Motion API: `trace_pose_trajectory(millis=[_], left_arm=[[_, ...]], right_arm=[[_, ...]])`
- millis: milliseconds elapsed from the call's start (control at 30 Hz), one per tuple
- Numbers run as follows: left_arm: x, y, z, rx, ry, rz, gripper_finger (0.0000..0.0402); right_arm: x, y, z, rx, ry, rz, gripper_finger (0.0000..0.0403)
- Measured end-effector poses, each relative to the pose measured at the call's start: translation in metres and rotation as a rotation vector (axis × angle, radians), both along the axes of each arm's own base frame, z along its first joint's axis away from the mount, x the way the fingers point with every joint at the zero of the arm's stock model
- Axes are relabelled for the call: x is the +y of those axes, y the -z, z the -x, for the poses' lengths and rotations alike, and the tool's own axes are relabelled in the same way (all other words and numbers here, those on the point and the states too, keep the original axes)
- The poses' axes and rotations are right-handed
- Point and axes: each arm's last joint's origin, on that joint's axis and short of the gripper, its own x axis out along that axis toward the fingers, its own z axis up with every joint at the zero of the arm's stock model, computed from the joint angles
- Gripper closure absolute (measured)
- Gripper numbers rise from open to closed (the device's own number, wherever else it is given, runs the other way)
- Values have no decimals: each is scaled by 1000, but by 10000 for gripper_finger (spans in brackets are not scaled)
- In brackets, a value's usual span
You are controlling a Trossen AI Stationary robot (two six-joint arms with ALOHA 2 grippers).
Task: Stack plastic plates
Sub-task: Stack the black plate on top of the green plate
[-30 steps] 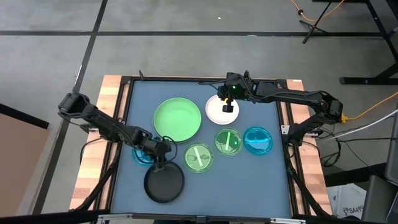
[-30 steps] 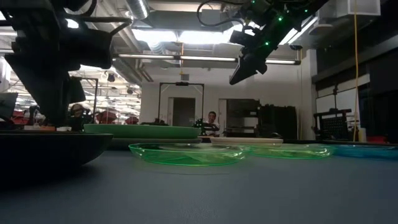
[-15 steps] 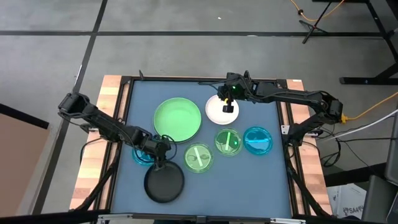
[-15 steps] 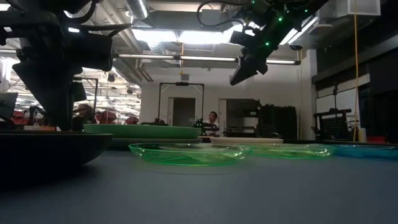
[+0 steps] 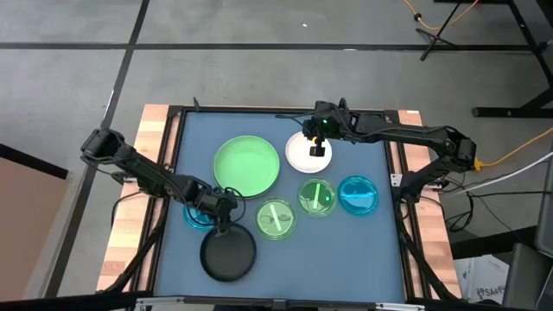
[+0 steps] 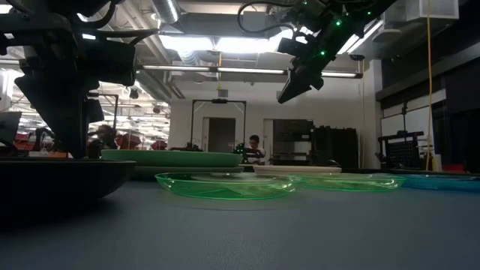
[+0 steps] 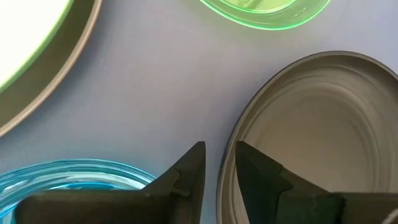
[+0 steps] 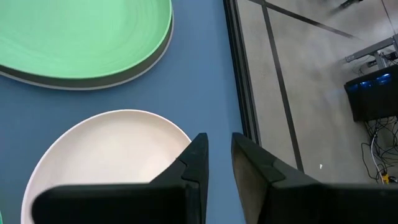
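The black plate [image 5: 229,257] lies near the table's near edge, with my left gripper [image 5: 219,227] [image 7: 219,152] at its far rim, open. My right gripper [image 5: 318,149] [image 8: 219,140] hangs slightly open, high above the white plate [image 5: 302,157] [image 8: 112,149], touching nothing. The light green plate [image 5: 247,166] sits on a grey plate whose rim [image 8: 93,79] shows beneath it. Two small green plates [image 5: 276,218] [image 5: 317,196] and two small blue ones [image 5: 358,194] [image 5: 197,216] lie flat on the mat. My left gripper has the black plate's far rim [image 7: 247,127] between its two fingers, one finger over the plate's inside and one outside. The fingers come from above, pointing down. The plate [image 6: 60,180] lies flat on the table.
The blue plate [image 7: 68,180] lies close beside my left gripper's outer finger. The table's raised dark frame [image 8: 239,93] runs along the far edge near the white plate. Bare mat [image 5: 346,259] shows at the near right. A person [image 6: 253,148] stands far back in the room.
My left gripper has edged a little toward the table's right at the black plate's rim. The plates lie as before.
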Motion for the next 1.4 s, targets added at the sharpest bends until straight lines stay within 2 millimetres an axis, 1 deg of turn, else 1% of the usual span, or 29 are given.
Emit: trace_pose_trajectory(millis=[233,533,800,900,1133,1267,1400], left_arm=[[0,3,-1,14,1,-4,320],[-6,27,-9,93,86,28,320],[-7,27,-9,92,89,30,322],[-7,27,-9,93,88,30,337],[-7,27,-10,88,98,55,390],[-8,26,-10,86,101,62,395],[-10,24,-12,60,119,105,395]], right_arm=[[0,0,0,0,0,0,343],[0,0,0,-1,-1,0,343],[0,0,0,-1,-1,0,343],[0,0,0,0,0,0,343],[0,0,0,0,0,0,343],[0,0,0,0,0,0,343],[0,0,0,1,0,0,343]])
